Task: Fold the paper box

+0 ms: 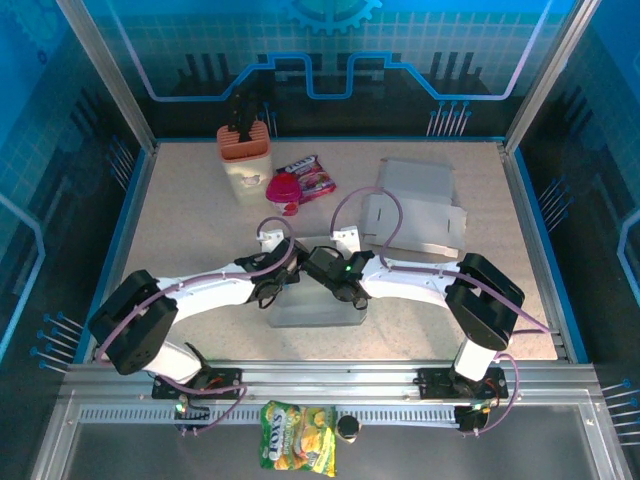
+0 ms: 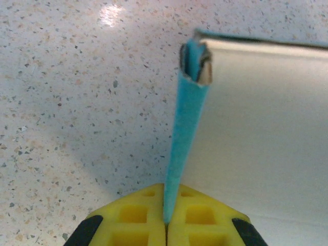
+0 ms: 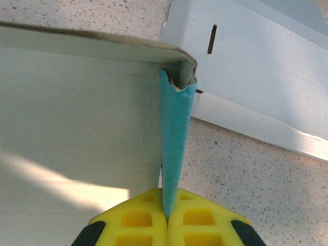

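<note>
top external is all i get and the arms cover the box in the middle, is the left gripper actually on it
Observer: Yes. The left wrist view shows the left gripper shut on a thin teal flap that stands edge-on beside the white wall of the paper box.
Operator: and the right one
Observer: Same grip. The right gripper is shut on a second teal flap at a box corner.
Operator: do the folds look clean
Observer: Not quite. In the left wrist view the box corner above the flap looks frayed and crumpled.
</note>
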### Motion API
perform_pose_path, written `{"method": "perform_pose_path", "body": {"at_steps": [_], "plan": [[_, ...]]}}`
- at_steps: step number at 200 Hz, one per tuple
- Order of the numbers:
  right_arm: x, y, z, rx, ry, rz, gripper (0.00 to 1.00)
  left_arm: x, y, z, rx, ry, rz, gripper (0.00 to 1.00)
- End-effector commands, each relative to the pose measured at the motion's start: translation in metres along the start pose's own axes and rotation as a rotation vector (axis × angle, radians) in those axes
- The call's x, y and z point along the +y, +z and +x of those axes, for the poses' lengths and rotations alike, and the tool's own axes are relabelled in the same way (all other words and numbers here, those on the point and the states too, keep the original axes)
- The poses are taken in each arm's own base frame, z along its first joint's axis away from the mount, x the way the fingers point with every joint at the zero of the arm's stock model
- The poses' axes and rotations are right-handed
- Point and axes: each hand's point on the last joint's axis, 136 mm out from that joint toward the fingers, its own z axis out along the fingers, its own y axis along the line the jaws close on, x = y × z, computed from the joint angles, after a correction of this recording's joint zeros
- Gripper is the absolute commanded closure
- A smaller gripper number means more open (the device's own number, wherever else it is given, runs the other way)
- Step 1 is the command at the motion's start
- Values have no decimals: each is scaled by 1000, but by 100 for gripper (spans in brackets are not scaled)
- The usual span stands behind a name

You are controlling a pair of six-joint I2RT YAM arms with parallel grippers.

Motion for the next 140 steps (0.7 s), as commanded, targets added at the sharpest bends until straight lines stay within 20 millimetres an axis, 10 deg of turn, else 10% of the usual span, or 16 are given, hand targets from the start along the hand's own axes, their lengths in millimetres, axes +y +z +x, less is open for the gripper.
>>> {"method": "perform_pose_path", "body": {"at_steps": [1,36,75,140], "plan": [[-7,-4,-3,-25,8,25,100,22,1,10,-8,33,-137,100],[-7,-3,-1,-19,6,26,100,17,-1,9,-6,31,-118,100],[-9,-1,2,17,24,39,100,4,-30,-9,-41,-15,-7,47],[-21,5,22,225,113,170,100,-9,-87,-46,-65,-137,224,17]]}}
